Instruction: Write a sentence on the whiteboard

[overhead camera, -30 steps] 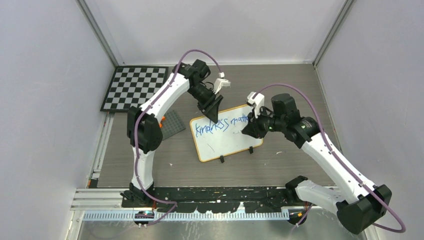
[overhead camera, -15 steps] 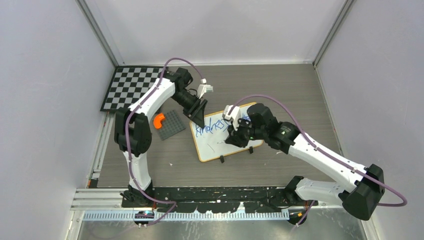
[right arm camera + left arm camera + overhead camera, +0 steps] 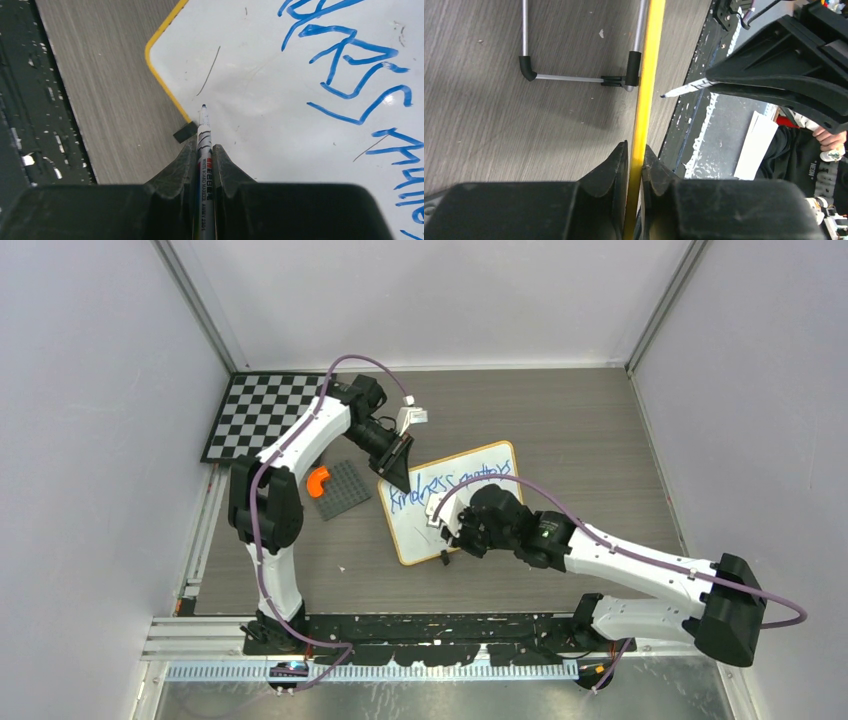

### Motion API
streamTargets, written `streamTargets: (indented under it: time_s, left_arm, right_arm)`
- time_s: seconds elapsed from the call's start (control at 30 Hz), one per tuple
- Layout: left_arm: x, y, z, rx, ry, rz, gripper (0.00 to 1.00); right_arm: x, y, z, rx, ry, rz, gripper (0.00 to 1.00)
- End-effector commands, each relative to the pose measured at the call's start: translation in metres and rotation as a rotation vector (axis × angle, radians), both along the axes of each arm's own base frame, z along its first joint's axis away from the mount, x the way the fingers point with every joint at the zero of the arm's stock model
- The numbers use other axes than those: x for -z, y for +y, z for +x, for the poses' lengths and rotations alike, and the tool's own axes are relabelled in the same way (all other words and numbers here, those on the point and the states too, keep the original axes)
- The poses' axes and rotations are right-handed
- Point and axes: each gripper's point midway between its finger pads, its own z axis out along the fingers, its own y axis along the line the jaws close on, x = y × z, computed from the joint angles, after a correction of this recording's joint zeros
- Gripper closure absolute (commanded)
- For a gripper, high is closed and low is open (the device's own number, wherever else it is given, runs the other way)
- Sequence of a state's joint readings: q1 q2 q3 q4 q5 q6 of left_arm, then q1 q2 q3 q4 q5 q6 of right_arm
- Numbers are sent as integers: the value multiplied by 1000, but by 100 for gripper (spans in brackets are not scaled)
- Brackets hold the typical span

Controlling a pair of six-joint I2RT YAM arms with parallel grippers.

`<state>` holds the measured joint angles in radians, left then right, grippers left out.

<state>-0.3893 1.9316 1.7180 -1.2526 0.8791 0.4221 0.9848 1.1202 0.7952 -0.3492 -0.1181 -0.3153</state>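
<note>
Nearest the arm bases, the right gripper [image 3: 447,523] is clamped on a marker [image 3: 203,131], which runs straight out between its fingers. It hangs over the board's near-left part, above bare white just inside the near-left corner. The marker's long axis points at that corner, with the tip close to the surface. Whether the tip touches cannot be told. A faint stray mark [image 3: 209,71] lies just beyond the tip.

The board [image 3: 412,535] stands tilted on a wire stand, with one black foot [image 3: 443,558] showing at its near edge. Its long axis runs left to right, the right end swung farther away. The sentence [image 3: 450,480] follows that axis along the board's far half in blue. Only one line shows, reading roughly "kindness matters".

At the board's far-left corner the left gripper [image 3: 397,472] is closed on the frame, one finger on each side of the yellow edge [image 3: 644,100].

Judging by this, the first line is written and the second is about to start. The next move calls for setting the tip down under the first word and stroking rightward along the long axis, while the left gripper keeps the board from sliding.

Left of the board sits a grey plate [image 3: 345,488] with an orange piece [image 3: 317,480]. Farther left and back lies a checkerboard [image 3: 265,415].
</note>
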Motion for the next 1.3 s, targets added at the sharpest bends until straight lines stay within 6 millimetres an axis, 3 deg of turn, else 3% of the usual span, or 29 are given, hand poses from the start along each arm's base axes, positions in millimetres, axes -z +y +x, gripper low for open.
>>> streamTargets:
  time_s: [0.0, 0.23, 0.4, 0.93, 1.27]
  left_arm:
    - [-9, -3, 4, -10, -23, -38, 89]
    - [-9, -4, 5, -7, -20, -41, 99]
    - [-9, -5, 5, -3, -20, -45, 100]
    - [-8, -5, 4, 11, -16, -51, 100]
    - [-7, -6, 5, 13, -13, -51, 100]
  right_arm:
    - [-18, 10, 19, 5, -184, 35, 100]
    - [-26, 8, 25, 18, -286, 53, 100]
    - [-43, 7, 26, 29, -322, 98, 100]
    - [-12, 7, 13, -65, -266, 0, 100]
    - [-19, 6, 35, 49, -329, 3, 100]
